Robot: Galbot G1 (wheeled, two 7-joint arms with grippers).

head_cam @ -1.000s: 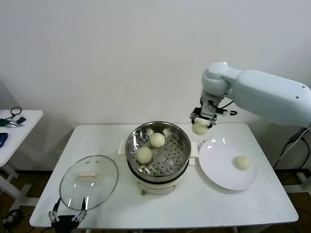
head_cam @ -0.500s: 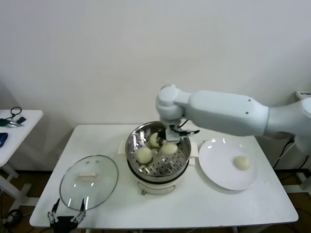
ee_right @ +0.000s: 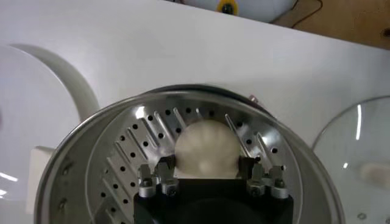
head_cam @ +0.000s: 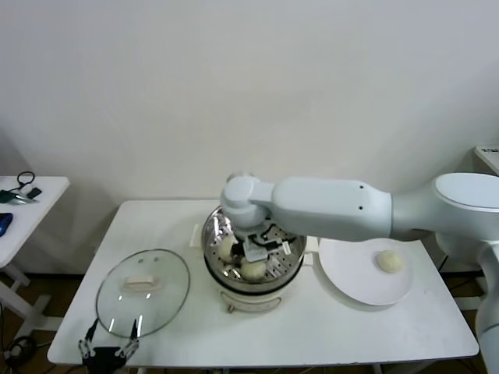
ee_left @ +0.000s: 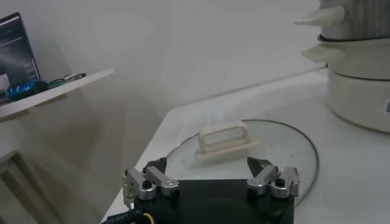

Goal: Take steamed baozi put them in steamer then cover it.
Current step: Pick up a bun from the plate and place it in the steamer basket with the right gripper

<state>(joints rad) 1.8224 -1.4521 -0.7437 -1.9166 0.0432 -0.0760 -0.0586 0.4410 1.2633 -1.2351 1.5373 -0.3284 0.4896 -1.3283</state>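
While its fingers pinch a smooth, cream-white domed baozi [ee_right: 207, 149] from both sides, the right pincer [ee_right: 208, 176] sits low inside the steamer [head_cam: 290, 257], a shiny round steel basket with a perforated floor. Another bun [head_cam: 390, 261] lies on the flat white plate [head_cam: 355, 284]. The left pincer [ee_left: 210, 179] hangs spread wide just beside the clear glass cover [ee_left: 292, 143] on the worktop [head_cam: 327, 327].

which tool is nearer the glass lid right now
Left. The left tool sits at the near edge of the glass lid; the right tool is inside the steamer.
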